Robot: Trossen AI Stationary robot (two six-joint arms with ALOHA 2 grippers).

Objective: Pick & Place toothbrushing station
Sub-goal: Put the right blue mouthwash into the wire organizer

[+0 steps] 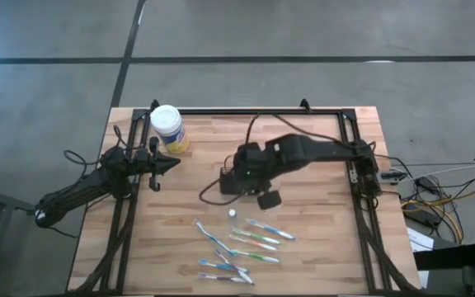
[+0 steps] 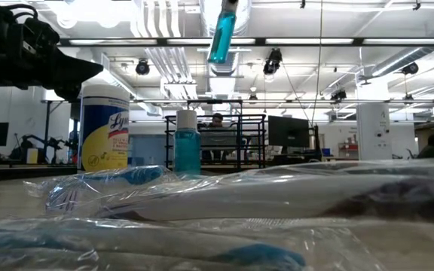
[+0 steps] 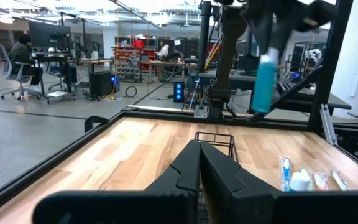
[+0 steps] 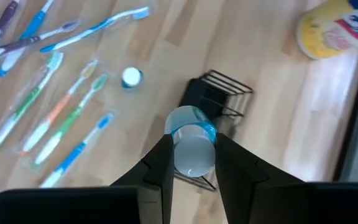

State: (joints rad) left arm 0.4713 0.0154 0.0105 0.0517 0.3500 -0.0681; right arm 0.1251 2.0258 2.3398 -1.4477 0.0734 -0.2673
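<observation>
Two arms at table (image 1: pixel 320 239). Right pincer (image 4: pixel 191 163) clenched on blue tube (image 4: pixel 191 144), hovering above caddy (image 4: pixel 219 99) mid-table. Left pincer (image 3: pixel 199 163) closed, empty, parked beside tub (image 1: pixel 170 129). Step: loading caddy. Next: lower tube upright into compartment, then release.

I'm looking into a big open robotics lab: ceiling strip lights (image 2: pixel 202 41) and pipes overhead, monitors (image 2: pixel 288 132) on desks, a person (image 3: pixel 25 53) seated at a workstation, metal racks (image 3: pixel 132 62), bare concrete floor (image 1: pixel 320 29) around my wooden table (image 1: pixel 312 239).
</observation>
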